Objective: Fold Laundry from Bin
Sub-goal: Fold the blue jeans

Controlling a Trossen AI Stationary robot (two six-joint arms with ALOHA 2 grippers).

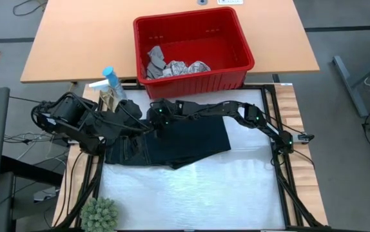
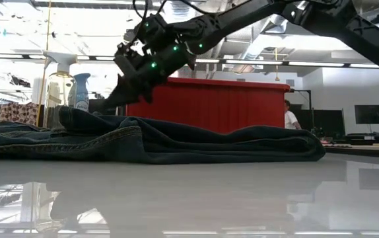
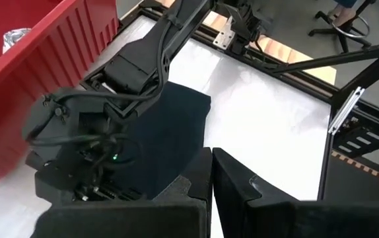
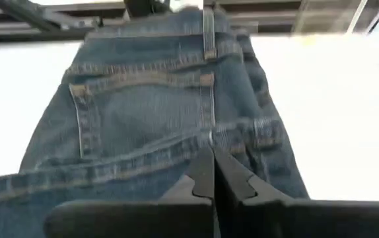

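Seen from above, a white tabletop (image 1: 191, 193) holds dark navy trousers (image 1: 172, 143), folded flat and lying across its middle, their waistband end toward the left arm. Behind them, just past the tabletop's far edge, stands the red bin (image 1: 236, 38); crumpled grey and white printed cloths (image 1: 172, 66) sit in its near left corner. The right arm reaches across from the right side, and the right claw (image 1: 156, 119) hangs low over the trousers' far edge near the waistband. Its wrist camera shows its fingers (image 4: 232, 178) pressed together over the denim seam and back pocket, with no fabric visibly caught between them. The left claw (image 1: 133, 125) is raised high above the trousers, its fingers (image 3: 242, 185) closed and empty. A spray bottle (image 1: 111, 82) stands beside the bin's left corner, and a small green plant (image 1: 100, 214) sits at the tabletop's near left corner.
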